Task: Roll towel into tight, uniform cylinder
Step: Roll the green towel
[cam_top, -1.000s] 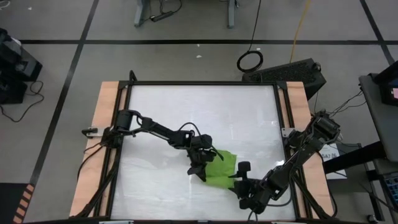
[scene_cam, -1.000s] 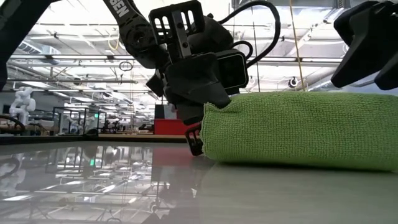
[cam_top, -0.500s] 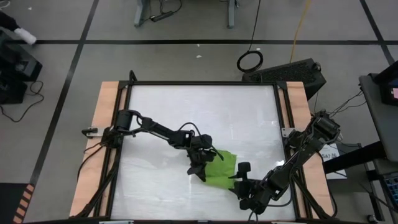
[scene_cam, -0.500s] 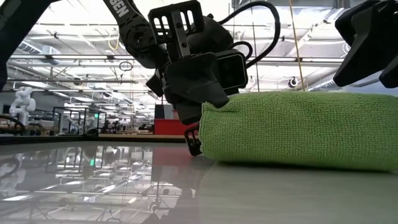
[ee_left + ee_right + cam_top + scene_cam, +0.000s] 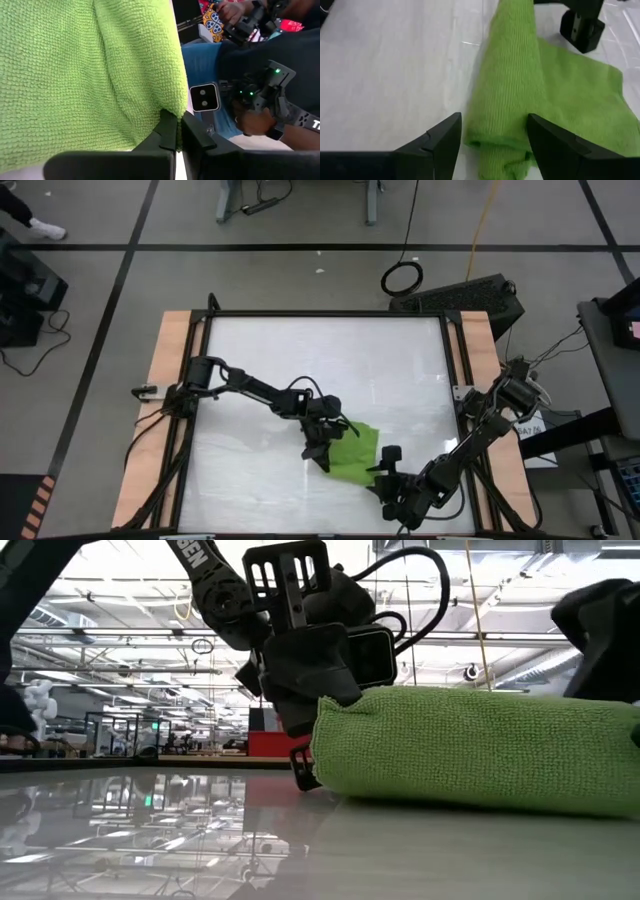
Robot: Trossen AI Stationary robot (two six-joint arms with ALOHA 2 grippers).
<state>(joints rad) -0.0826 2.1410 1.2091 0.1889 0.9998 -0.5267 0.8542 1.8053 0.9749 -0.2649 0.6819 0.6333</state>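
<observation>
Overhead, the white table (image 5: 300,360) filled the middle of the scene, framed by wooden side rails (image 5: 165,400), with grey floor around it. Both dark arms reached over its near half. The left arm (image 5: 245,388) stretched from the left rail toward the centre, and the right arm (image 5: 480,430) bent in from the right rail toward the near edge. The towel (image 5: 355,450), lime green and partly rolled, lay on the table near the front, between the two grippers; one part formed a thick roll (image 5: 507,85) and the rest lay flat beside it (image 5: 580,95). The left gripper (image 5: 322,442) sat at the towel's left side, its fingers (image 5: 167,131) clenched on a corner of the cloth. The right gripper (image 5: 388,468) stood at the towel's near right end, fingers (image 5: 442,137) spread wide on either side of the roll's end without pinching it. Beyond the table, in the left wrist view, a person's hand (image 5: 250,122) held a handle with green lights.
</observation>
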